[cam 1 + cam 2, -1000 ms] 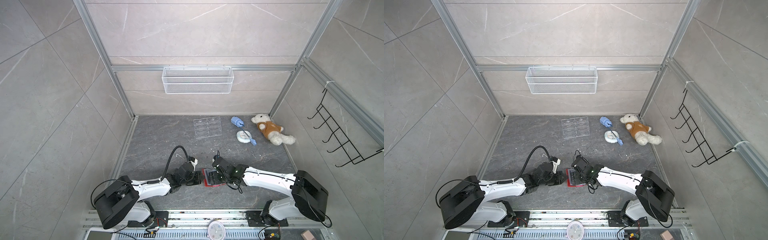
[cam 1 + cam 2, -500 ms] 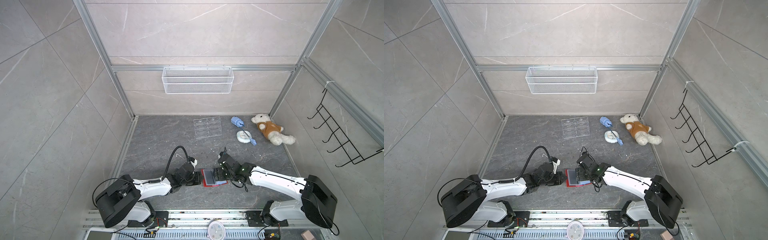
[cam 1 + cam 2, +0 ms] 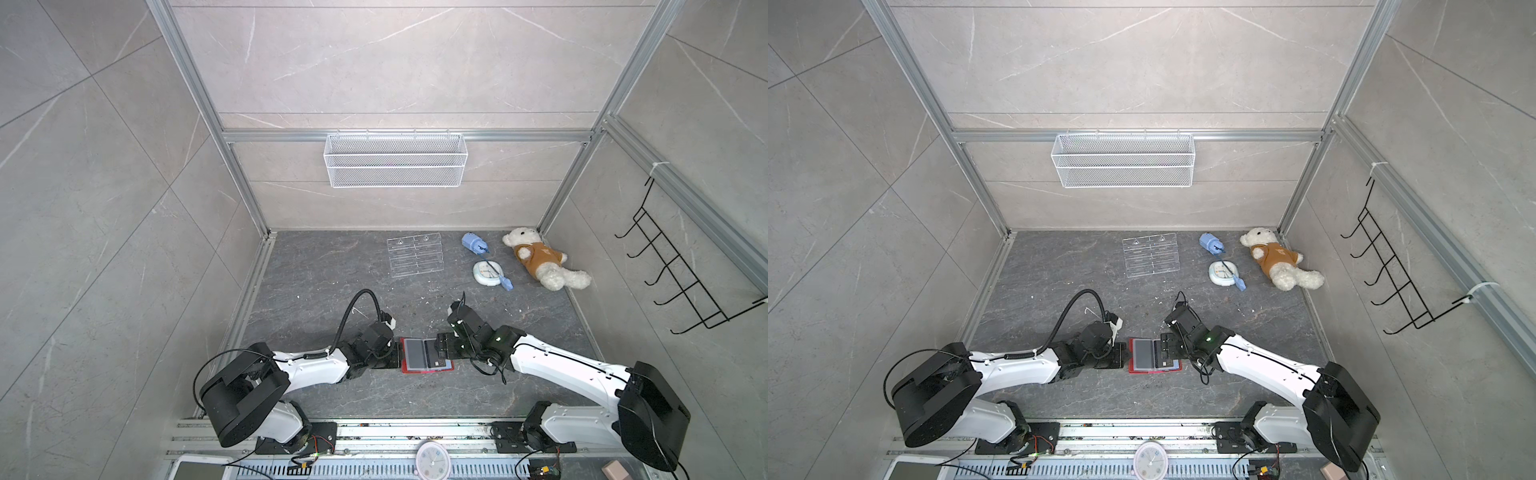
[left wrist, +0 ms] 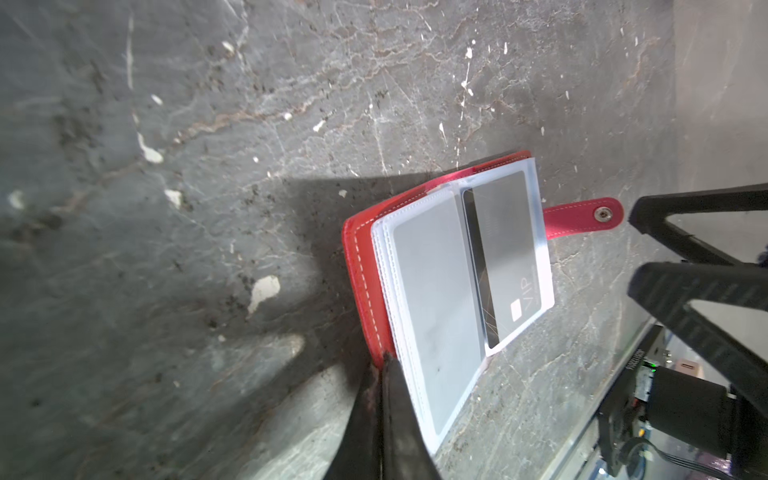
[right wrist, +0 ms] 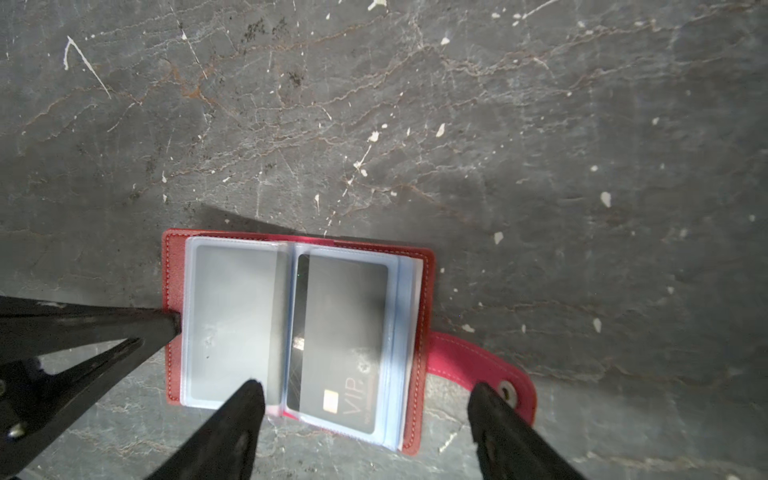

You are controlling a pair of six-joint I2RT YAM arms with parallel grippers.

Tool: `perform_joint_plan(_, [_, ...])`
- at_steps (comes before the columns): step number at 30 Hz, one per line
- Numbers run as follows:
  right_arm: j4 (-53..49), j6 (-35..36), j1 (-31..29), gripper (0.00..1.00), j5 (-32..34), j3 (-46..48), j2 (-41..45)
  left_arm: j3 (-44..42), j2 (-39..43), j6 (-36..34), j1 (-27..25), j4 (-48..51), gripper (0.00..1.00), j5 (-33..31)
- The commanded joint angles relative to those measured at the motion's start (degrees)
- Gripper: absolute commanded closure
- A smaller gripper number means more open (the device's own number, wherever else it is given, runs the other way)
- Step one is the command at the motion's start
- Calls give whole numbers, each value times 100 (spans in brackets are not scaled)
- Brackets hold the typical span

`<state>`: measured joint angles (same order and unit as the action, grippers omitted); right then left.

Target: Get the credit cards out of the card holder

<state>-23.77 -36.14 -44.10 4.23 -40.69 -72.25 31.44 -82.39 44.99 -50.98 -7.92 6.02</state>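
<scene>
Now that the right gripper (image 5: 365, 386) has backed off the card holder (image 5: 174, 274), it hovers wide open and empty, VIP card (image 5: 345, 316) sleeved between its fingers. Left gripper (image 4: 382, 361) is shut, pinning the cover edge. Release likely next.

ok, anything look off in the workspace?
Nothing looks damaged. White flecks litter the dark table around the open card holder, like chips or crumbs. The teddy lies on its side at the back right, close to the wall.
</scene>
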Motion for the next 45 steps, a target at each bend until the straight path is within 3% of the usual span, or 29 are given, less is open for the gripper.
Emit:
perform_joint_plan(1, [-139,107,55,20,-117,87,169,269,-106,-406,71,367,93,-208])
perform_joint_plan(4, [-52,99,153,20,-364,129,227,345,-89,-426,87,477,67,-245])
perform_joint_plan(7, [49,59,232,21,-619,180,313,393,201,-383,79,741,52,-363])
perform_joint_plan(11, [298,-11,389,24,-1045,301,480,479,1056,-234,79,1597,40,-1034])
perform_joint_plan(15, [556,-81,506,30,-1448,342,559,621,1746,-254,79,1955,32,-1015])
perform_joint_plan(18, [755,-121,551,40,-1663,351,506,645,1860,-163,79,1678,32,-554])
perform_joint_plan(24, [1220,-180,680,73,-1945,466,144,276,1263,551,71,-138,43,634])
perform_joint_plan(29, [1607,-213,791,92,-2078,600,-205,176,539,1016,52,-957,54,891])
perform_joint_plan(33, [1851,-260,831,93,-2091,712,-438,71,132,1211,53,-1391,59,936])
perform_joint_plan(45, [2406,-308,874,93,-2083,990,-920,-65,-516,1477,44,-2082,60,1079])
